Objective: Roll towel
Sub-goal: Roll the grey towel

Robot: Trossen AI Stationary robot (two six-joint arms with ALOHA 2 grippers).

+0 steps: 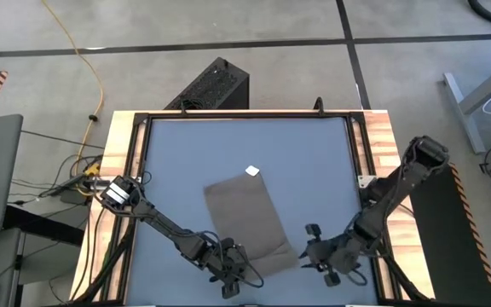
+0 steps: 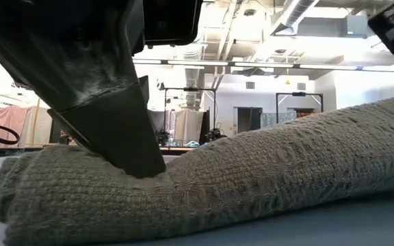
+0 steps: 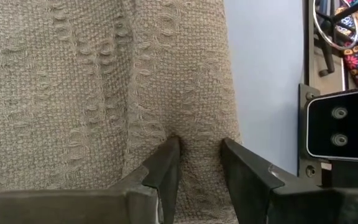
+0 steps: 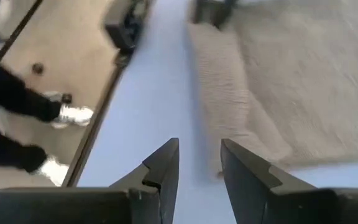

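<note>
Already left claw [image 3: 199, 163] clamped on the towel's [image 1: 250, 223] rolled edge, right claw [image 4: 199, 163] apart, empty.

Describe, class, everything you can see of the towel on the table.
The towel is a plain grey-brown woven cloth with a small white tag at its far edge. It lies on the blue-grey table, mostly flat, its near end rolled into a thick fold. The left end effector pinches that roll between its fingers. The right end effector sits just off the roll's end, fingers apart, holding nothing.
</note>
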